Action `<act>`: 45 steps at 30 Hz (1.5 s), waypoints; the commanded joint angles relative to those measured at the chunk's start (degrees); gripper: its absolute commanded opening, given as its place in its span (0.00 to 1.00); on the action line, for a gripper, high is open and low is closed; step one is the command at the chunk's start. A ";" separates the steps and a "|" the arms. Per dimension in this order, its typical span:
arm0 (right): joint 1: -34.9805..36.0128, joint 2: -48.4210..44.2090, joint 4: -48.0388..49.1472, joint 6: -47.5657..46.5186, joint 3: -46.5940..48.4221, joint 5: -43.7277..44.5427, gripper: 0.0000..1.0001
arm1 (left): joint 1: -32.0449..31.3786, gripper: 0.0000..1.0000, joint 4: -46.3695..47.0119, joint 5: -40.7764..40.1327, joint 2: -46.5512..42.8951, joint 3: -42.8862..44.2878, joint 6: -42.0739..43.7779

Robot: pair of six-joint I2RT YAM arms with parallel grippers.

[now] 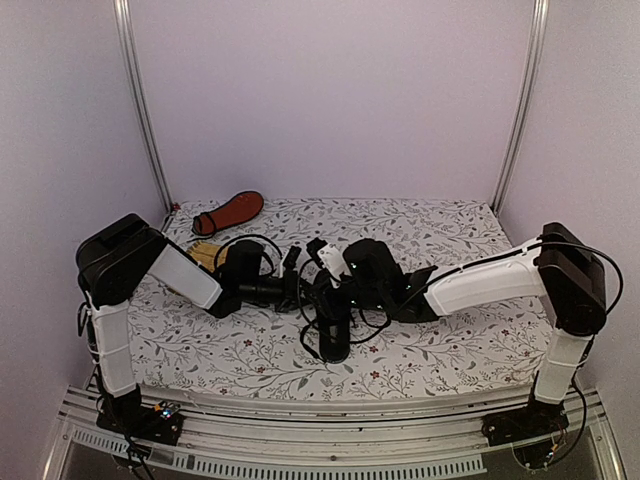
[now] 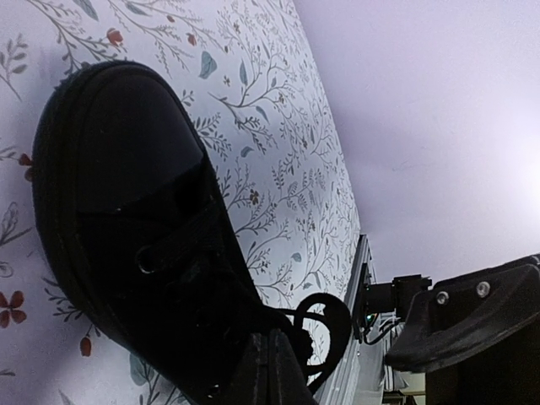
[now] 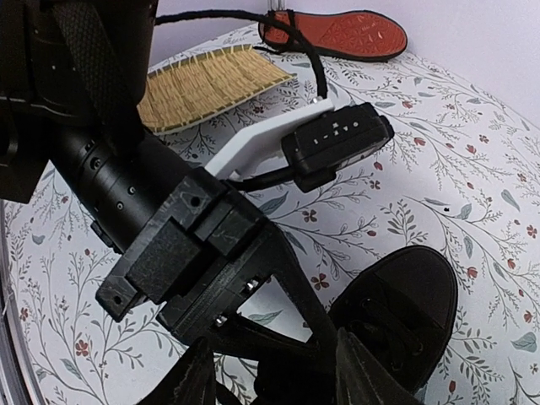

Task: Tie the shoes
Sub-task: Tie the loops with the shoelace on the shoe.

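One black shoe [image 1: 335, 342] stands upright mid-table, toe toward the near edge, its thin laces [image 1: 372, 327] trailing loose at both sides. In the left wrist view its toe cap [image 2: 126, 160] fills the left side. My left gripper [image 2: 272, 359] is shut at the shoe's lacing, with a lace loop [image 2: 333, 316] curling out from its tip. My right gripper [image 3: 274, 381] is open, its fingers [image 3: 364, 371] straddling the left gripper's tip beside the shoe [image 3: 413, 304]. The other shoe [image 1: 230, 211] lies sole-up at the back left, and its red sole [image 3: 337, 34] shows in the right wrist view.
A yellow woven mat [image 1: 205, 254] lies at the back left, partly under the left arm [image 1: 185, 275]. The left wrist's camera [image 3: 337, 143] juts out just above the left gripper. A floral cloth [image 1: 470, 340] covers the table, and metal posts [image 1: 140, 110] stand at the back corners.
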 commanded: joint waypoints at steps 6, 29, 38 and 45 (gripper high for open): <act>0.21 4.25 -3.55 -1.15 3.20 -1.36 0.43 | -0.56 0.00 1.12 0.62 -1.04 0.25 -0.02; 0.18 1.35 -3.34 -0.40 3.03 -1.08 0.02 | -0.60 0.00 0.51 0.20 -1.24 0.37 0.33; -1.99 -4.63 -2.04 4.42 -2.14 -0.82 0.02 | -0.60 0.00 -1.07 -1.83 -1.75 -0.70 1.14; -3.95 -6.03 -1.98 8.17 -5.17 -0.25 0.02 | -0.48 0.00 -1.62 -3.96 -4.34 -2.08 1.55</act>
